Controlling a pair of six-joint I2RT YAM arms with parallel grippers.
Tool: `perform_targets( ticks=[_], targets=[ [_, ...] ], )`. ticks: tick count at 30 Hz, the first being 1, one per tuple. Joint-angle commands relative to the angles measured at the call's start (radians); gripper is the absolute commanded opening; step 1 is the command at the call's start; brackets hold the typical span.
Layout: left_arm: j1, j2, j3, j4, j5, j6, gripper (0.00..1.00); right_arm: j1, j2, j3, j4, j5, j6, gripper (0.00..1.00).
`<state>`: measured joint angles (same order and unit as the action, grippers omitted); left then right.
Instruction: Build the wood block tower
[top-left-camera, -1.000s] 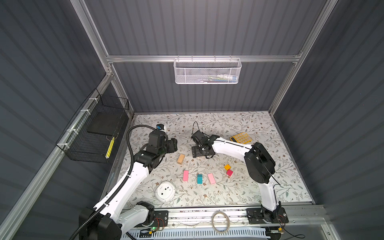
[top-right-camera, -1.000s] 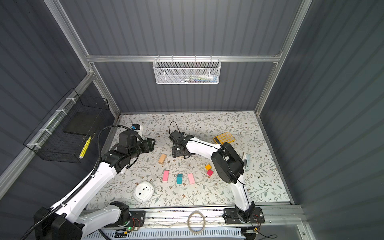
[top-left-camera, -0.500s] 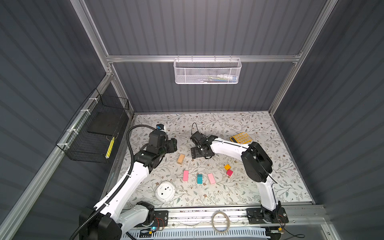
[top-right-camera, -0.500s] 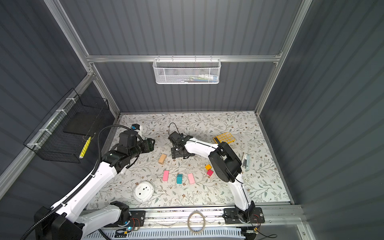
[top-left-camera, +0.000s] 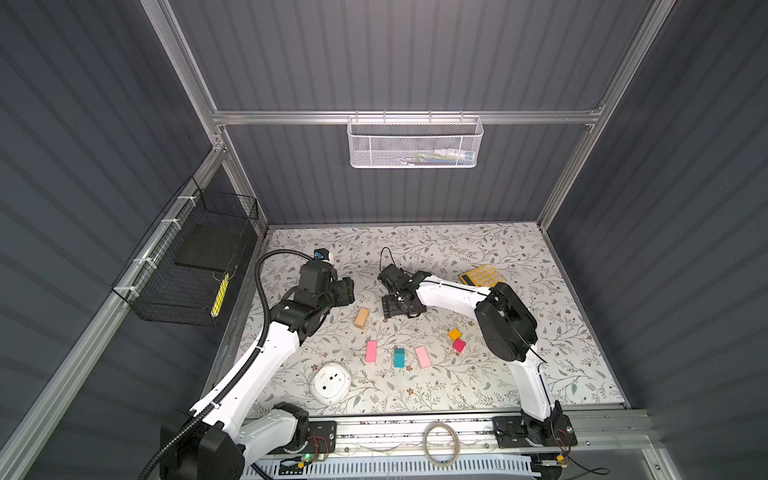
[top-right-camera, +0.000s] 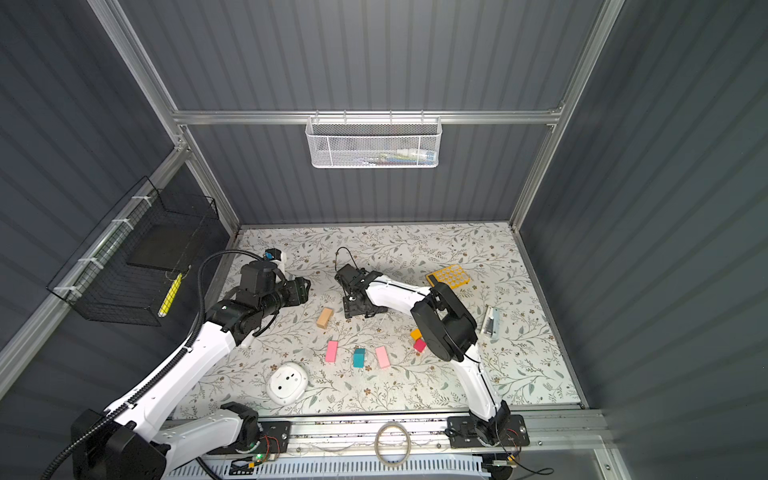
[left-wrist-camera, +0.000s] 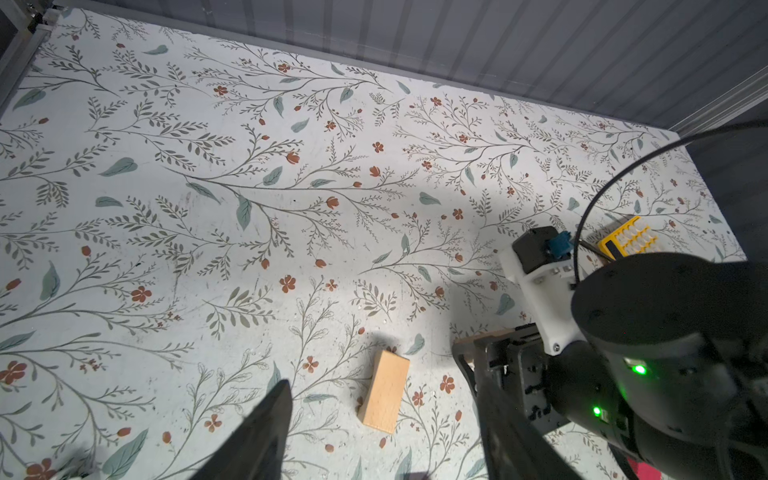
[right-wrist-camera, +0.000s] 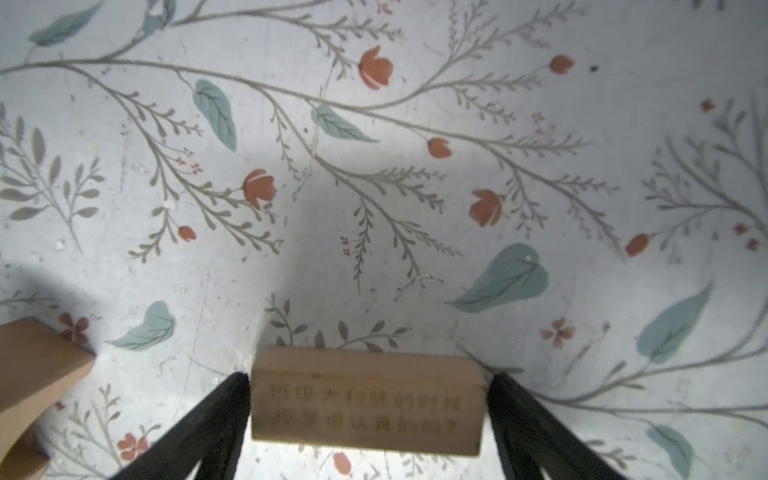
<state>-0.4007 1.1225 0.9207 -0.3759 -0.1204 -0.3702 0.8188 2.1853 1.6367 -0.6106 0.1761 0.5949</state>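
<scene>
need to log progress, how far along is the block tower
Done: nothing stacked yet. In hand: the right gripper flanks a tan bar lying on the table; grip unclear. The left gripper is open, empty. To do: second tan bar, two pink slabs, teal block, orange cube, red cube, all loose, unstacked.

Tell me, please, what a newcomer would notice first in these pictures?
Bright colour stands out toward the front of the floral table, in a top view: a teal block between the left pink slab and right pink slab, with an orange cube and red cube further right. Behind them, mid-table, the right gripper straddles a tan bar; another tan bar lies beside it.
</scene>
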Motion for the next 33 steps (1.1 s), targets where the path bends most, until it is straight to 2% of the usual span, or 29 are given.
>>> perform_targets(
  ticks=[1,5,12,20,33],
  targets=[
    [-0.007,0.003,-0.001,-0.019,-0.012,0.02,0.71,-0.001,0.023,0.021,-0.032,0.019,0.009,0.86],
    [-0.007,0.001,0.0,-0.022,-0.015,0.02,0.71,-0.002,0.019,0.013,-0.031,0.023,0.017,0.79],
    [-0.007,0.002,-0.003,-0.024,-0.017,0.02,0.71,-0.026,-0.01,-0.034,0.003,0.004,0.044,0.75],
    [-0.007,0.008,-0.001,-0.023,-0.018,0.019,0.7,-0.077,-0.061,-0.092,0.027,0.021,0.057,0.75],
    [-0.008,0.013,-0.001,-0.027,-0.022,0.018,0.7,-0.109,-0.038,-0.071,0.017,0.048,0.054,0.75]
  ],
)
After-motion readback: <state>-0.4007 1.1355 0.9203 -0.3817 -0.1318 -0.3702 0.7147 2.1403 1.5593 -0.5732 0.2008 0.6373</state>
